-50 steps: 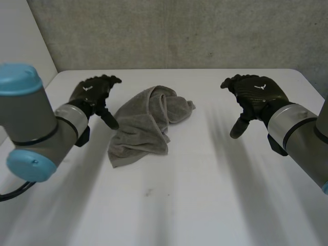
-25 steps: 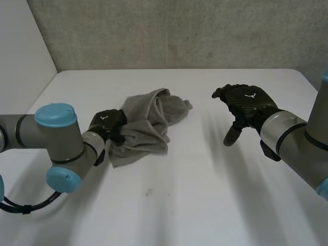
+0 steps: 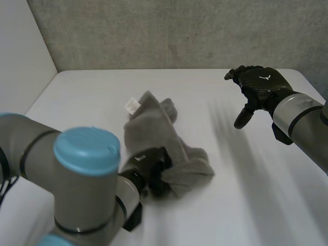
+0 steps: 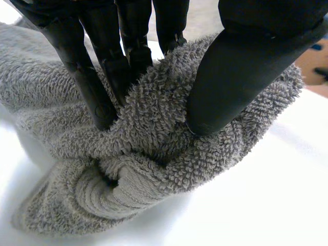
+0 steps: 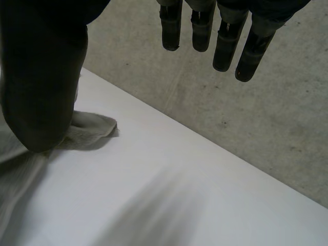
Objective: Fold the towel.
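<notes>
A crumpled grey towel [image 3: 154,125] lies bunched on a white counter [image 3: 241,205]. The robot's left hand [image 3: 151,171] grips the towel's near end, pinching a thick fold between fingers and thumb. The right hand [image 3: 259,84] hovers well to the towel's right, fingers relaxed, holding nothing. A white tag [image 3: 132,106] marks the towel's far end.
</notes>
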Motion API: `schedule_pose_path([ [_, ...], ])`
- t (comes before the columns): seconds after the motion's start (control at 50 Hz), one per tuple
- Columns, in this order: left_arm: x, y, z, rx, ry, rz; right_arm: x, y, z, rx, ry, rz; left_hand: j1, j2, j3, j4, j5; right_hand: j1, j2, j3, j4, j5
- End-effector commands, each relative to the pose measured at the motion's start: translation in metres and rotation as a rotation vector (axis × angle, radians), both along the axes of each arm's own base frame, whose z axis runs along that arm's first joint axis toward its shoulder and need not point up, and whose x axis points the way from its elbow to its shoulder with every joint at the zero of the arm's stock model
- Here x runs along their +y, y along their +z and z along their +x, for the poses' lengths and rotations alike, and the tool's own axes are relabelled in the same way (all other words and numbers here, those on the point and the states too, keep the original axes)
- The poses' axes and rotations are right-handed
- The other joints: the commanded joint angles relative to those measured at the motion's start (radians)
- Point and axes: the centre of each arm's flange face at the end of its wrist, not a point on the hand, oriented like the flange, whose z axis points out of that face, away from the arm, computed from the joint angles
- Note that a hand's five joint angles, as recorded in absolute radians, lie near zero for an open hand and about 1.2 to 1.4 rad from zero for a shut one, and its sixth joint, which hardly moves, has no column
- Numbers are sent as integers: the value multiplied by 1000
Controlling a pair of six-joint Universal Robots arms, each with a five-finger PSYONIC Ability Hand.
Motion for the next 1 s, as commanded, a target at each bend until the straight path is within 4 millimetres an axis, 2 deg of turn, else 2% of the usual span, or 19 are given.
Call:
schedule_pose_path([
  [0.02,32,-11,-21,73,-55,78,-2,0,-2,0,-8,0,229,188,182,179,213,-58,-78,-72,-89,-61],
  [0.16,43,-23,-37,160,-54,150,-3,0,-3,1,-13,0,153,112,106,103,137,-58,-78,-72,-89,-61],
  [0.2,46,-22,-41,179,-61,155,-3,0,-3,0,-14,-1,-376,-416,-423,-425,-391,-58,-78,-72,-89,-61],
  [0.22,46,-22,-41,180,-61,155,-4,1,-4,0,-16,-3,-379,-419,-426,-428,-394,-58,-78,-72,-89,-61],
  [0.24,45,-16,-43,187,-67,139,-4,1,-4,-1,-16,-4,-800,-841,-847,-850,-816,-58,-78,-72,-89,-61],
  [0.26,45,-15,-43,187,-67,139,-4,1,-4,-1,-16,-4,-804,-845,-851,-854,-820,-58,-78,-72,-89,-61],
  [0.28,42,-10,-45,195,-71,119,-5,2,-5,-1,-22,-6,-993,-1034,-1040,-1042,-1008,-58,-78,-72,-89,-61],
  [0.32,35,-1,-46,201,-73,83,-8,2,-8,-1,-36,-6,-993,-1034,-1040,-1042,-1008,-58,-78,-72,-89,-61],
  [0.36,8,19,-43,200,-49,-18,-11,3,-12,0,-51,-5,-993,-1034,-1040,-1042,-1008,-58,-78,-72,-89,-61],
  [0.38,8,19,-43,200,-49,-18,-11,3,-15,3,-62,6,-993,-1034,-1040,-1042,-1008,-58,-78,-72,-89,-61],
  [0.42,-27,32,-34,153,-11,-125,-9,4,-16,7,-65,16,-984,-1024,-1031,-1033,-999,-58,-78,-72,-89,-61],
  [0.44,-27,33,-33,153,-11,-125,-5,5,-17,16,-63,38,-984,-1024,-1031,-1033,-999,-58,-78,-72,-89,-61],
  [0.48,-53,43,-30,65,-14,-245,-1,3,-18,26,-62,71,-981,-1021,-1028,-1030,-996,-58,-78,-72,-89,-61],
  [0.56,-73,40,-31,-47,-43,-341,14,-6,-22,60,-56,182,-978,-1018,-1025,-1027,-993,-58,-78,-72,-89,-61],
  [0.64,-106,25,-33,-170,-119,-421,23,-19,-26,80,-57,256,-960,-1000,-1007,-1009,-975,-58,-78,-72,-89,-61],
  [0.7,-120,12,-38,-204,-195,-446,32,-28,-29,89,-57,288,-931,-971,-978,-980,-946,-58,-78,-72,-89,-61],
  [0.86,-127,-16,-51,-221,-357,-419,52,-58,-34,107,-54,374,-802,-842,-849,-851,-817,-58,-78,-72,-89,-61],
  [0.9,-128,-21,-52,-232,-373,-417,62,-73,-37,122,-56,421,-781,-822,-828,-830,-796,-58,-78,-72,-89,-61],
  [1.0,-130,-31,-54,-290,-415,-431,72,-90,-41,136,-57,448,-719,-760,-766,-769,-735,-58,-78,-72,-89,-61],
])
